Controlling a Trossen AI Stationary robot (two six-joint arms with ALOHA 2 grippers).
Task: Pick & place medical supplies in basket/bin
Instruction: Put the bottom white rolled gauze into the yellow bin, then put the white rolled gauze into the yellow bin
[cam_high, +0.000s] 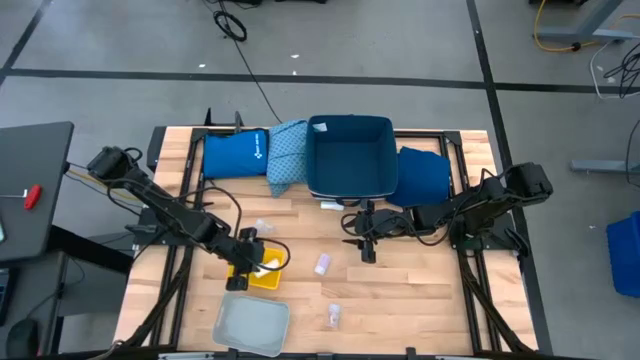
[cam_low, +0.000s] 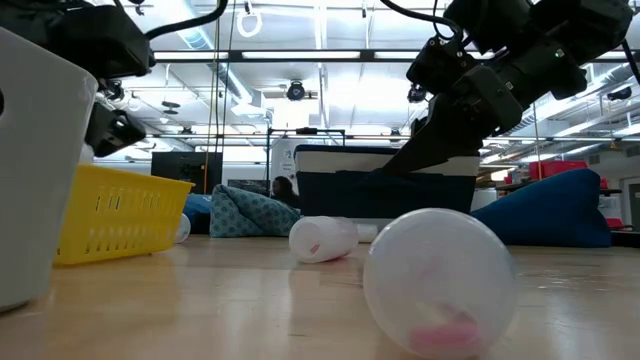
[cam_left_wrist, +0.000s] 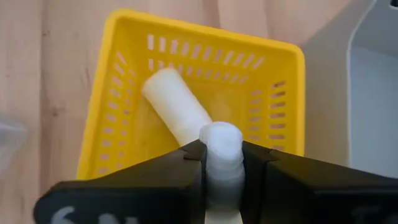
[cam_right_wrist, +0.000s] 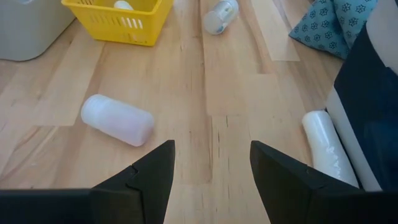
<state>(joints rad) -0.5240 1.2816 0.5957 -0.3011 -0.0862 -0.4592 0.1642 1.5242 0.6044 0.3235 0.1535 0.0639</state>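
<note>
From the high view I note the left gripper (cam_high: 248, 262) at lower centre-left of the frame, over the yellow basket (cam_high: 268, 279), with the pale bin (cam_high: 252, 326) below it; the right gripper (cam_high: 366, 243) hangs over bare table (cam_high: 420, 290) just below the dark blue tub (cam_high: 349, 155), and two loose vials (cam_high: 322, 264) (cam_high: 334, 317) lie at centre and lower centre. In the low view, one vial (cam_low: 323, 239) lies on its side at mid-frame and another (cam_low: 438, 281) fills the lower right foreground; only the right gripper's fingers can be read here. The left wrist view shows the left fingers (cam_left_wrist: 174, 171) clamped on a white tube (cam_left_wrist: 221, 162) across its upper body, held above the basket, in which a second tube (cam_left_wrist: 177, 109) already lies. The right wrist view shows the right fingers (cam_right_wrist: 143, 174) spread apart with nothing between them, a frosted vial (cam_right_wrist: 117, 119) at centre-left and a white roll (cam_right_wrist: 329, 148) against the tub at right. I judge the vials light, rigid, smooth plastic and the white pieces soft, all prone to roll; I would grip across the cylinder's mid-body, with moderate force.
</note>
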